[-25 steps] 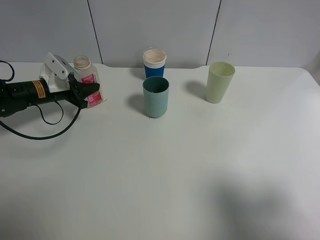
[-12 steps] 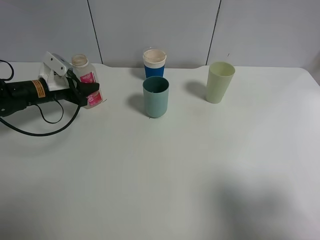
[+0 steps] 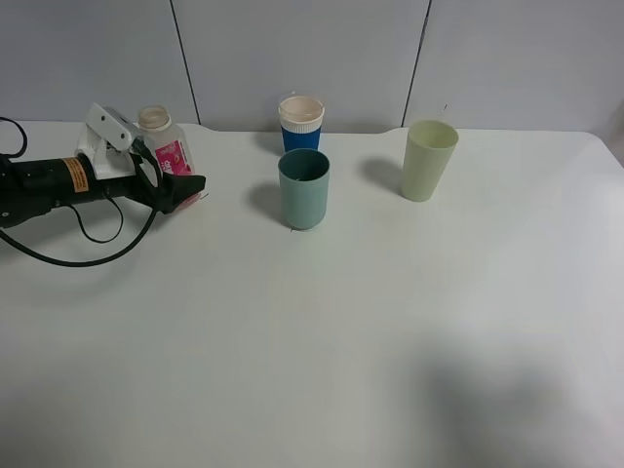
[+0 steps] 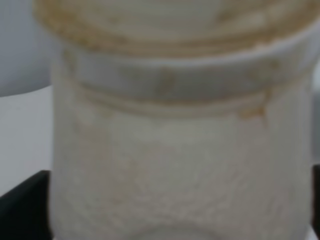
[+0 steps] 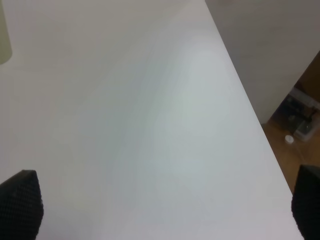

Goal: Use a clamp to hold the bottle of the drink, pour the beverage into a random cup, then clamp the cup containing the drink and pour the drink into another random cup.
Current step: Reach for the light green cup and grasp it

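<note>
Bright, even light fills the high view; the teal cup (image 3: 304, 195) and pale green cup (image 3: 427, 166) cast soft shadows leftward on the table (image 3: 341, 322). The left wrist view is blurred, the bottle (image 4: 175, 160) out of focus.

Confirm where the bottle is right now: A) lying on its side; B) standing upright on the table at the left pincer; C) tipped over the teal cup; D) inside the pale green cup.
B: the bottle stands upright on the table, between the spread fingers of the left pincer, well apart from the teal cup.
</note>
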